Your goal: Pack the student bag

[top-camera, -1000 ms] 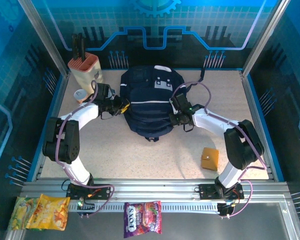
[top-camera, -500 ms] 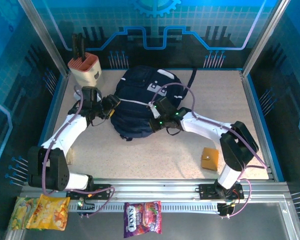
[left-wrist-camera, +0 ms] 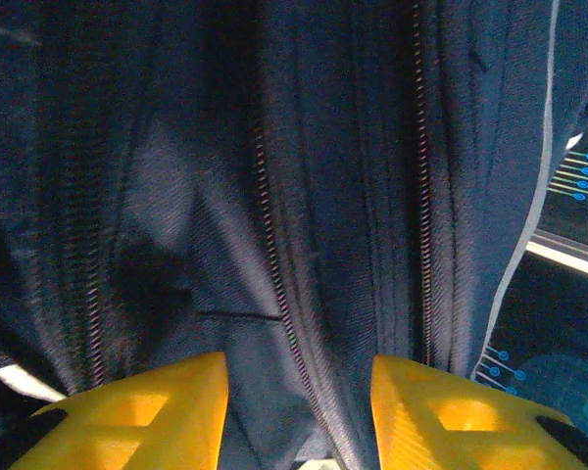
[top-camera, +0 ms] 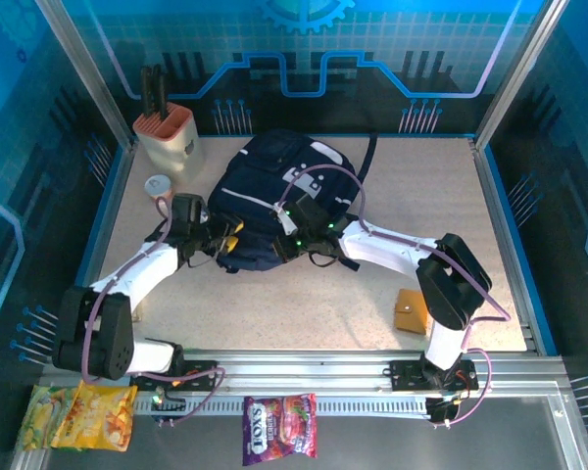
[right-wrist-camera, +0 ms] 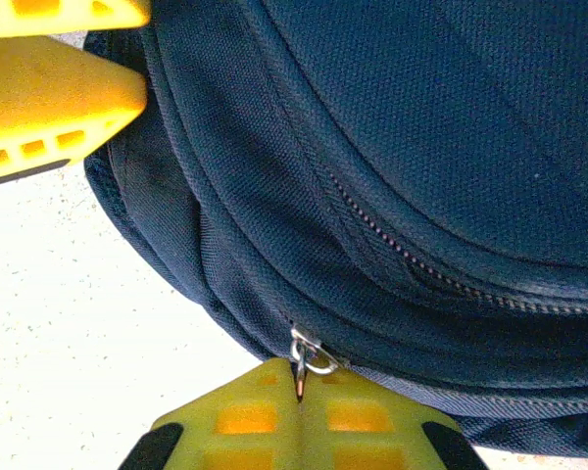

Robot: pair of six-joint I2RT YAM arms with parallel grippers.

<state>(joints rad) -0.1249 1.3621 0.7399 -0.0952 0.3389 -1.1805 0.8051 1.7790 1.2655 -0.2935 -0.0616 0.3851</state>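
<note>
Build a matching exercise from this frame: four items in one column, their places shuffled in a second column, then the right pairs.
Items
1. large dark navy fabric backpack
2. beige knife block with black handles
3. small orange square pouch
4. purple snack packet

Places
A. on the grey metal ledge in front of the table, centre
B. far left corner of the table
C. near right part of the table
D. middle of the table, toward the far side

Pairs: 1-D, 2-B, 3-C, 4-A
</note>
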